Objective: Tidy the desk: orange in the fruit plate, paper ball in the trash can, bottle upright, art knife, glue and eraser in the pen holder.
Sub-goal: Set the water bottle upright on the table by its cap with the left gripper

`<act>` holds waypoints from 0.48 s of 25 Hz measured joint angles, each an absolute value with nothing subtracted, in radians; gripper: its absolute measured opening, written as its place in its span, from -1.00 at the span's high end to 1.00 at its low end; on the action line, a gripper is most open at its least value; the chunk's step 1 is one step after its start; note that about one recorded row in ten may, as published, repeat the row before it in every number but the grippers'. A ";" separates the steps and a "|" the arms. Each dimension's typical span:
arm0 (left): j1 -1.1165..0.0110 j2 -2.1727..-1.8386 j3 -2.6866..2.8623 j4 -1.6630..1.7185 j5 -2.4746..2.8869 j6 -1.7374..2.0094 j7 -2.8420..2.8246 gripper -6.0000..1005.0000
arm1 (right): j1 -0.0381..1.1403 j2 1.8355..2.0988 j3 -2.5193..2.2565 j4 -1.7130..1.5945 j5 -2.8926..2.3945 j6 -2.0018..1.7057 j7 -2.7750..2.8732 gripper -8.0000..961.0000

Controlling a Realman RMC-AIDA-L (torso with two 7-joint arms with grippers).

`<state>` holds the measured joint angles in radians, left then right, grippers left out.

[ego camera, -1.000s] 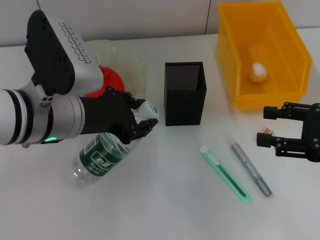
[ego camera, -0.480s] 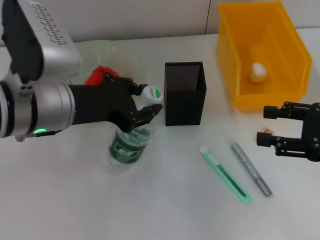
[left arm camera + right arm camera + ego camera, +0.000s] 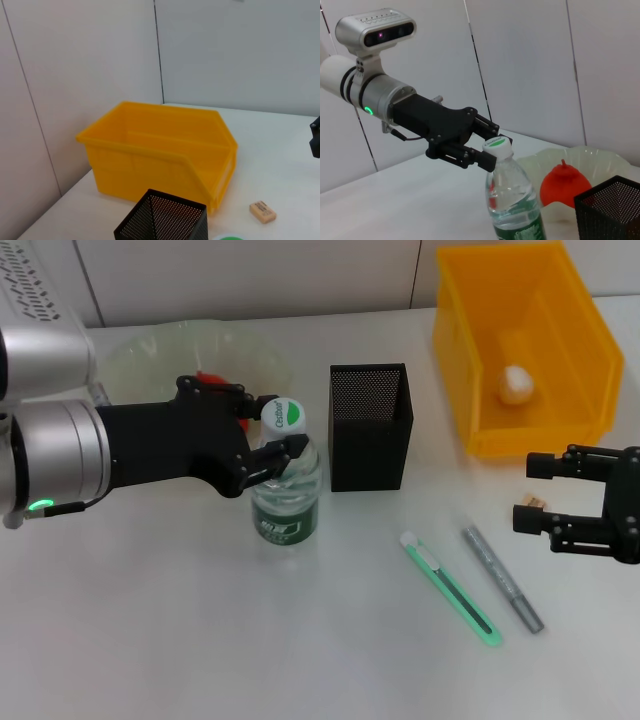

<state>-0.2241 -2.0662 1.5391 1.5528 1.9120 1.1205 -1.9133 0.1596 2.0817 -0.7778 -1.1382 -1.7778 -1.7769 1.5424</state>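
Observation:
The clear bottle (image 3: 285, 495) with a green label stands upright on the table left of the black mesh pen holder (image 3: 370, 426). My left gripper (image 3: 277, 436) is shut on its neck just under the white cap (image 3: 497, 145). The orange (image 3: 562, 183) lies in the clear fruit plate (image 3: 150, 345), mostly hidden by my left arm in the head view. The paper ball (image 3: 516, 383) sits inside the yellow trash can (image 3: 580, 350). The green art knife (image 3: 450, 588) and grey glue (image 3: 502, 578) lie side by side. My right gripper (image 3: 534, 490) rests open by the eraser (image 3: 263, 211).
The trash can stands at the back right, close to the pen holder. Bare table lies in front of the bottle and along the near edge. A wall runs behind the table.
The bottle went from lying tilted on the table to standing upright, swung up by my left gripper. My left arm rose a little. The right arm stayed still.

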 joint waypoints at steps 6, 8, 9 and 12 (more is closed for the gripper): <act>-0.209 -2.066 1.529 1.552 1.903 1.126 -1.910 0.12 | 0.160 2.082 -0.778 -1.132 -1.778 -1.781 1.543 -0.48; -0.203 -2.066 1.521 1.552 1.903 1.128 -1.909 0.12 | 0.160 2.082 -0.778 -1.130 -1.778 -1.781 1.543 -0.48; -0.197 -2.066 1.512 1.552 1.902 1.129 -1.906 0.12 | 0.160 2.082 -0.778 -1.126 -1.778 -1.782 1.543 -0.48; -0.192 -2.066 1.507 1.552 1.898 1.130 -1.900 0.11 | 0.160 2.082 -0.778 -1.124 -1.778 -1.782 1.543 -0.48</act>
<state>-0.1923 -2.0663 1.5074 1.5523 1.8976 1.1295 -1.9004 0.1596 2.0816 -0.7777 -1.1239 -1.7779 -1.7821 1.5432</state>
